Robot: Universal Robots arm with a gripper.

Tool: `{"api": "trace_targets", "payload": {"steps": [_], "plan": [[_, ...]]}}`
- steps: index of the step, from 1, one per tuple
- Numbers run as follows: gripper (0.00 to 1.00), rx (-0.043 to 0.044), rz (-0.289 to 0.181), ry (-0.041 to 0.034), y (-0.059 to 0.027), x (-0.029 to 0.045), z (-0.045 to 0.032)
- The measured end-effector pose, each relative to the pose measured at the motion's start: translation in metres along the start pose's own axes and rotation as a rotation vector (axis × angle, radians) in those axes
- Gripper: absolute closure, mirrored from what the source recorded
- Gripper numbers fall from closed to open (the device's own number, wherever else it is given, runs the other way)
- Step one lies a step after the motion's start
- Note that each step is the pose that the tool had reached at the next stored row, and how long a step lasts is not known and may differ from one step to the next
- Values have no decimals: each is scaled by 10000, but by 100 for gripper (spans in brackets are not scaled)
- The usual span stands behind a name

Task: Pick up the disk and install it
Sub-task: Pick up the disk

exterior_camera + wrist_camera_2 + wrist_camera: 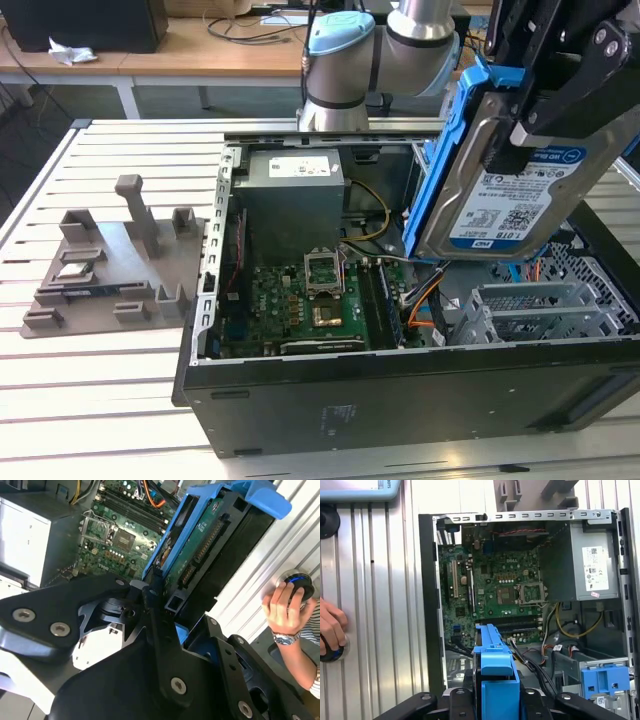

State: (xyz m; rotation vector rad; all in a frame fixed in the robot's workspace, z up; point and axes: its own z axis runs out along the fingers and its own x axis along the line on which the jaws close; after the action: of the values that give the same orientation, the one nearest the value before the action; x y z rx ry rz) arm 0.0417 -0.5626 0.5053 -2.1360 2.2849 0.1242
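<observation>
The gripper (528, 128) pinches the disk (505, 205), which hangs tilted above the open computer case (400, 400), so this carry likely needs a firm hold and squaring its blue caddy with the grey drive cage (535, 310) below.

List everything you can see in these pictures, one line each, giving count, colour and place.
disk: one, silver in blue caddy, held above the open case
case: one, black, open, on the table
motherboard: one, green, inside the case
power supply: one, grey, inside the case
fixture: one, grey, on the table, exterior view's left
table: one, white, slatted, under everything
hand: one, on a round knob beside the case
arm: one, silver and light blue, beyond the case in the exterior view
tool: one, black, shut on the disk
</observation>
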Motion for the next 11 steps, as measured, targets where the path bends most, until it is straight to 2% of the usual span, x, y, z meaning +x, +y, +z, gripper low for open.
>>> {"api": "trace_targets", "payload": {"steps": [1,3,9,11], "plan": [[63,0,0,-7,-1,23,-1],[63,-6,-26,-66,-11,47,1],[63,-28,-368,-40,-113,42,29],[63,-35,-457,-35,-188,33,42]]}}
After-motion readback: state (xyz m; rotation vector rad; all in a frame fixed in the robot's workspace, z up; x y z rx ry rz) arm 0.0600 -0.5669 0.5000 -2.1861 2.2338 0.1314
